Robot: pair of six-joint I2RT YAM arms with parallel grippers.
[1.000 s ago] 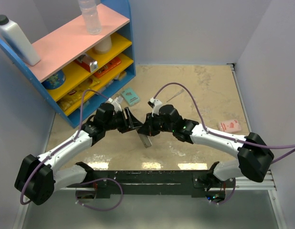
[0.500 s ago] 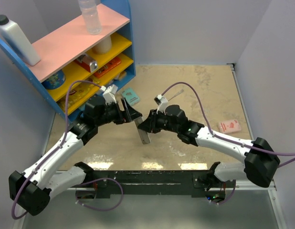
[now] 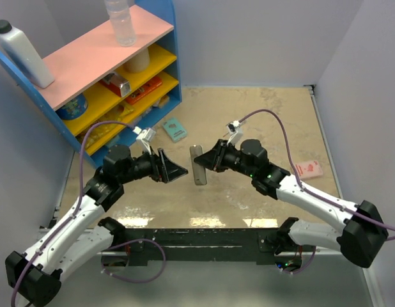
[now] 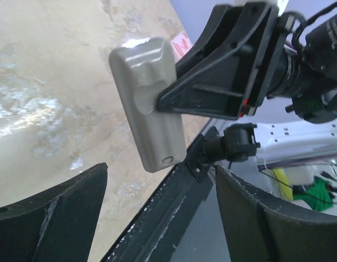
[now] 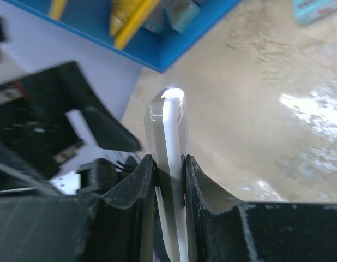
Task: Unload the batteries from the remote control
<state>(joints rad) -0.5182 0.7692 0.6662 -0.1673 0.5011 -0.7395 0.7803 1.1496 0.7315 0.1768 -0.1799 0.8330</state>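
The remote control (image 3: 197, 164) is a slim grey bar held off the table, roughly upright, between the two arms. My right gripper (image 3: 208, 162) is shut on its broad faces; in the right wrist view both pads press the remote control (image 5: 169, 123) at the gripper (image 5: 168, 161). My left gripper (image 3: 179, 170) stands open a short way to the left, apart from it. In the left wrist view the remote control (image 4: 149, 103) hangs beyond the gripper (image 4: 160, 173), whose jaws are wide and empty. The batteries are hidden.
A blue shelf unit (image 3: 124, 86) with pink and yellow boards stands at the back left, bottles on top. A teal box (image 3: 175, 129) lies near its foot. A pink packet (image 3: 307, 169) lies at the right. The black base rail (image 3: 204, 236) runs along the near edge.
My left gripper has opened wider and drawn back to the left, away from the remote. The right gripper has carried the remote up and slightly right, turning it upright.
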